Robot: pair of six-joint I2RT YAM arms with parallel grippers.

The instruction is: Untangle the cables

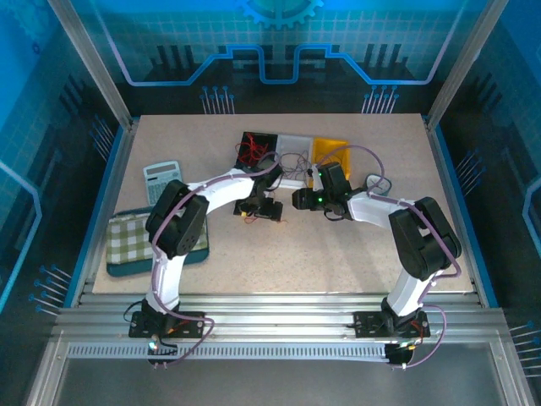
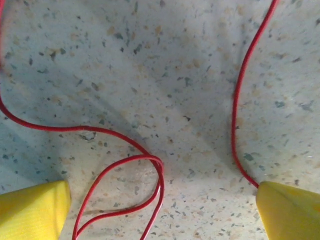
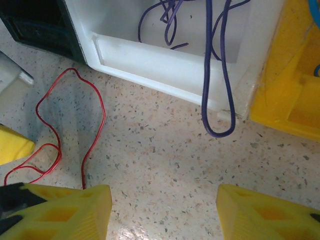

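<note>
A speckled beige table (image 1: 279, 254) seen from above. At far left, a green-and-white checked cloth (image 1: 133, 237) lies on a teal tray (image 1: 196, 257), with a grey pocket calculator (image 1: 161, 181) just behind it.

Near the middle, at the back, three open bins stand side by side. The first is a black plastic bin (image 1: 272, 139) with a red wire tangle (image 1: 251, 152) inside.

In front of the black bin, the left gripper (image 1: 258, 211) hangs low over the table. In its wrist view, the left gripper (image 2: 160, 210) has its yellow fingertips (image 2: 32, 210) spread wide and pinching nothing. A thin red wire (image 2: 112, 131) lies flat on the table between them, curling into a loop. One strand runs down to touch the tip of the right-hand finger.

Next comes a white plastic bin (image 3: 150, 57), which holds thin blue-purple wires (image 3: 172, 25). One long loop of these wires hangs over the bin's front rim onto the table.

The right gripper (image 1: 302, 200) sits in front of this bin, near the left gripper. Its wrist view shows the right gripper (image 3: 165, 210) with its yellow fingers wide apart and empty. The red wire lies just beside its left-hand finger.

Last on the right is a yellow plastic bin (image 3: 295, 95), touching the white bin.
</note>
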